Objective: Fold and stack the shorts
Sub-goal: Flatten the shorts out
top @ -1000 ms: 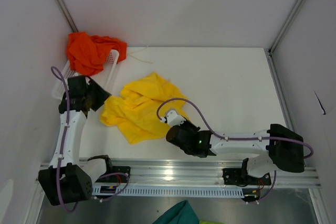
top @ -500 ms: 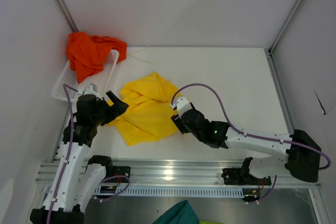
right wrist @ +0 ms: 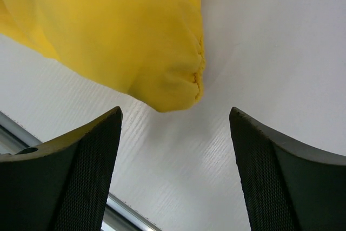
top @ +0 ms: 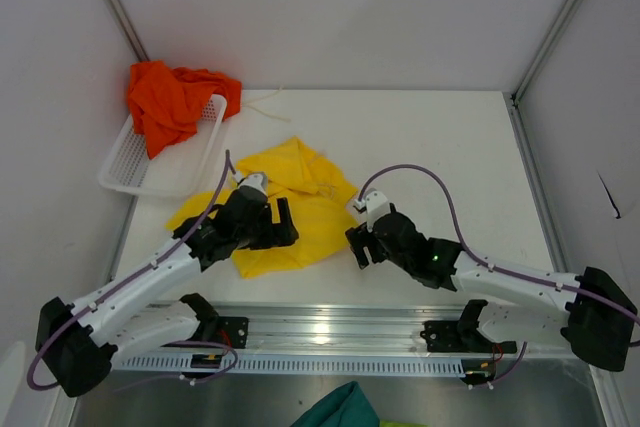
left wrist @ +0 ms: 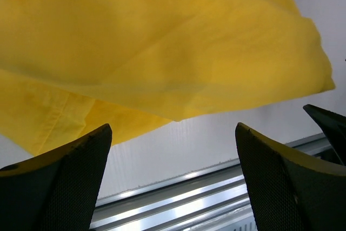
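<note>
Although both arms reach over the yellow shorts (top: 300,197), neither holds them. The left pincer (left wrist: 172,133) stands with its jaws spread wide and nothing between them, and the right pincer (right wrist: 174,114) is likewise parted and empty.

The yellow shorts are thin, bright and rumpled, spread in a loose irregular patch with soft folds and one stitched hem showing. They lie on the white table (top: 450,147). Seen from the left wrist, the cloth fills the space ahead of that pincer's fingertips, its lower edge just beyond them, the hemmed fold ahead of the finger on the view's left side. Seen from the right wrist, a rounded, seamed corner of the cloth ends just ahead of the gap between the jaws, nearer the finger on that view's left side.

From above, the left pincer sits over the near-left part of the cloth and the right pincer just beside its near-right edge. The orange-red shorts (top: 170,97) lie bunched, draped over the far end of a white mesh basket (top: 135,172), well beyond and to the left of the left pincer.

Bare table stretches to the right of the right pincer and beyond it. The aluminium rail (top: 330,327) runs close behind both pincers, and the enclosure walls bound the sides.
</note>
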Action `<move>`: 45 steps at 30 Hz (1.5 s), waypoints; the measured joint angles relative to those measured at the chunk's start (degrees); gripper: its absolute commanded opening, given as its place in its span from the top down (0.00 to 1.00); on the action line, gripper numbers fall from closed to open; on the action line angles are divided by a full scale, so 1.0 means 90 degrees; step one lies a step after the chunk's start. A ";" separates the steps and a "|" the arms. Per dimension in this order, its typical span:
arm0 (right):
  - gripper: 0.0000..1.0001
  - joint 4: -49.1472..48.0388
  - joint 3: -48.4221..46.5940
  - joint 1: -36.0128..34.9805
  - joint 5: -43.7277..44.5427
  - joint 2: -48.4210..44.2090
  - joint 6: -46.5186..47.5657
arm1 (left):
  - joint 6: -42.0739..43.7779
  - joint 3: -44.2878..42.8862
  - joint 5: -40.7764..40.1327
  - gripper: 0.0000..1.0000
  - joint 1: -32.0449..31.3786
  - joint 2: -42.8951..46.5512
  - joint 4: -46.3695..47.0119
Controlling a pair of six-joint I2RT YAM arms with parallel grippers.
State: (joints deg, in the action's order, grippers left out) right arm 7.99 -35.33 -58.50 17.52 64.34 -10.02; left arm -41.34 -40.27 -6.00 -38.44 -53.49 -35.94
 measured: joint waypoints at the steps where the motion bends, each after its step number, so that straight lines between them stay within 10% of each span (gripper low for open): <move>1: 0.18 -0.0002 0.0117 0.0051 -0.0061 -0.0177 -0.0070 | 0.0010 -0.0131 -0.0121 0.03 -0.0211 -0.0092 0.0012; 8: 0.14 -0.0163 0.0748 0.0561 -0.0556 -0.0998 -0.0393 | 0.0022 -0.0855 -0.0668 0.01 -0.1030 -0.1214 0.0204; 24: 0.30 -0.0206 -0.0520 0.0624 -0.0425 0.1625 -0.0357 | 0.0097 -0.0908 -0.0095 0.01 0.0024 -0.1406 0.0440; 27: 0.50 -0.0194 -0.0884 0.0624 -0.0471 0.1991 -0.0214 | 0.0214 -0.0908 0.0124 0.01 0.0219 -0.1078 0.0342; 31: 0.99 -0.0151 -0.1178 0.0665 -0.0556 0.2208 0.0017 | 0.0403 -0.0908 0.0347 0.01 0.0374 -0.0644 0.0068; 45: 1.00 0.0187 -0.2062 0.2846 -0.0748 0.2152 -0.0032 | 0.0974 -0.0600 0.0622 0.17 0.0146 -0.0933 -0.0291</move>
State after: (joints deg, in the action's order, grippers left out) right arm 9.67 -53.89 -32.88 10.79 83.70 -10.31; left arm -32.58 -45.67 -0.40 -37.12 -61.89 -38.57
